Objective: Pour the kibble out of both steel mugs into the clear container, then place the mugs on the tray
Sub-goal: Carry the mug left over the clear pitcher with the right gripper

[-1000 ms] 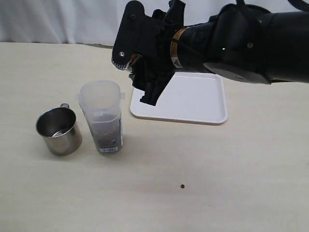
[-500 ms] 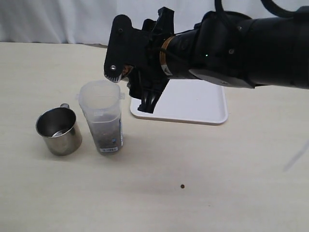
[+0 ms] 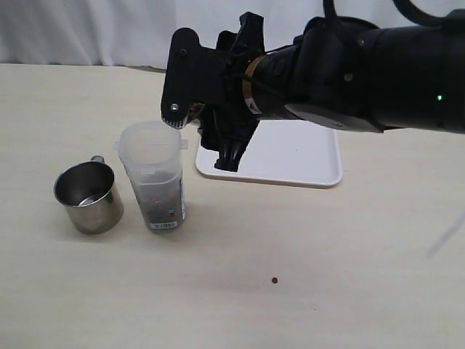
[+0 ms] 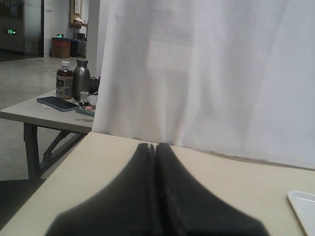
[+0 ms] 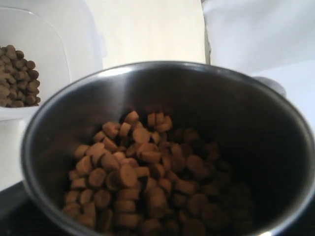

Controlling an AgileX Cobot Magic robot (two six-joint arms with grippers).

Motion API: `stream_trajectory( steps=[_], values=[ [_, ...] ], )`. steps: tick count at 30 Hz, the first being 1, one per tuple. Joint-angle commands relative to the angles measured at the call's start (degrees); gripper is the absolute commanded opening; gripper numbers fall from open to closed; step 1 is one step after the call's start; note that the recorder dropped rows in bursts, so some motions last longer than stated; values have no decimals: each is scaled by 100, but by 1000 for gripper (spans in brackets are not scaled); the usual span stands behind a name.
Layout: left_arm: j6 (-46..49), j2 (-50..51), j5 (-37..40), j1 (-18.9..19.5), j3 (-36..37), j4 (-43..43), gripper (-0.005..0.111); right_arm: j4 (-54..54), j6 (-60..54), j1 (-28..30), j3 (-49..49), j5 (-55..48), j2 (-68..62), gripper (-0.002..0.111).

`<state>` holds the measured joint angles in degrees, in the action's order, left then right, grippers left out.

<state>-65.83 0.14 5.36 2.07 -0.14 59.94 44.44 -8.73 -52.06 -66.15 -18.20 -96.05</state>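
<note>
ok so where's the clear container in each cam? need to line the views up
Exterior view: clear container stands left of centre, between the steel mug on the table and the white tray.
Left wrist view: not in it.
Right wrist view: at the frame's corner, beyond the rim of the held steel mug.
Shared landmark: the kibble inside the container, seen in the exterior and right wrist views.

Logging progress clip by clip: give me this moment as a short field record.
standing steel mug: upright on table, looks empty
clear container: upright beside it, partly filled
held steel mug: in right gripper, at container rim, kibble inside
tray: no mugs on it
stray pellet: on table
left gripper: shut, empty
</note>
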Motion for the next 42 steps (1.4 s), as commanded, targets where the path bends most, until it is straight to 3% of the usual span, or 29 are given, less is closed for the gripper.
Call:
stream_trajectory(
  steps=[1,11,21,42],
  values=[
    [-45,-14,3,-9,14,3,0,63,-117,-6,-67,231,-16,5],
    [-45,-14,3,-9,14,3,0,103,-120,-6,-241,80,-199,5],
    [-45,-14,14,-9,14,3,0,575,-104,-411,-357,-407,-204,5],
    [-45,-14,14,-9,14,3,0,1220,-187,-411,-662,-677,-204,5]
  ],
)
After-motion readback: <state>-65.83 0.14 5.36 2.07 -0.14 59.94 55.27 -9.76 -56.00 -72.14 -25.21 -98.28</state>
